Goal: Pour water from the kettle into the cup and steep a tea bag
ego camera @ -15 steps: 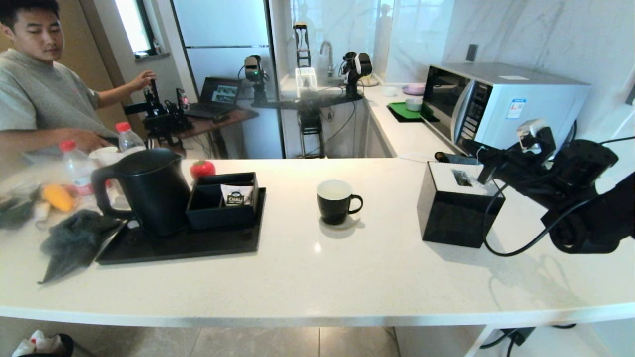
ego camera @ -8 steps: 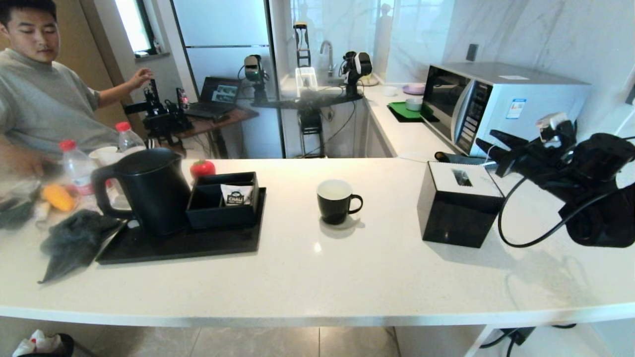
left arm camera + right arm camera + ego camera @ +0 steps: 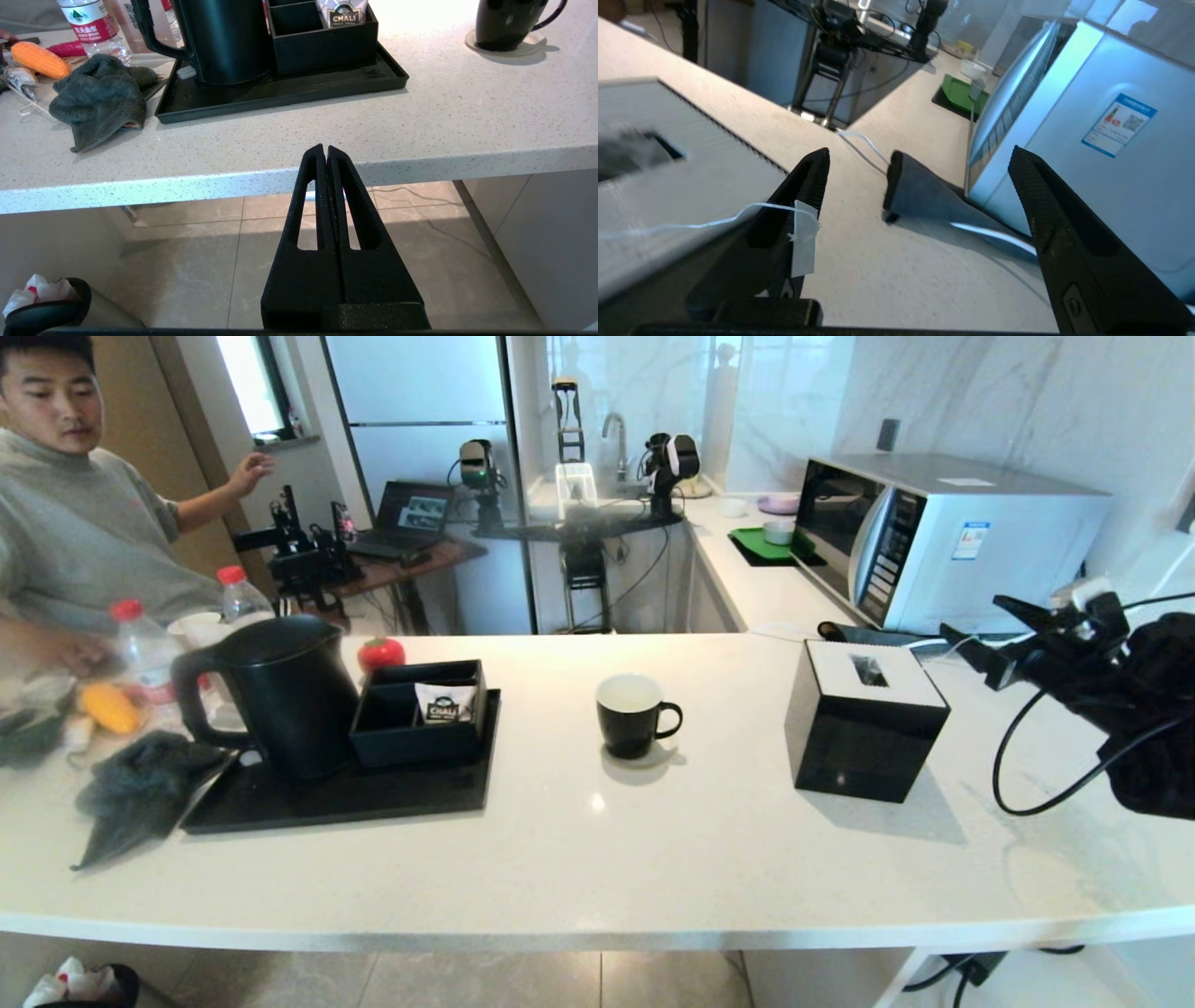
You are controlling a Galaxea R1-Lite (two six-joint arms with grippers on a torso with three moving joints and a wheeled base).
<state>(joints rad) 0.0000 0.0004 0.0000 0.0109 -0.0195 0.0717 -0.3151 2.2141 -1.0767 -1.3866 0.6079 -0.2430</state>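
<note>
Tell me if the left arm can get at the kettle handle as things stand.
Probably yes. The left gripper sits shut higher than the counter edge, and the kettle handle faces outward on the tray, nothing blocking it; the cloth lies beside.

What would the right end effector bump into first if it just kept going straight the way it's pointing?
Probably the dark folded item lying by the microwave. The right end effector, open, points along the counter toward it, past the tissue box. Depth is hard to judge.

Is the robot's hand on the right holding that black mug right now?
No, the cup stands alone on the counter, while the right hand hangs open, far off past the tissue box.
</note>
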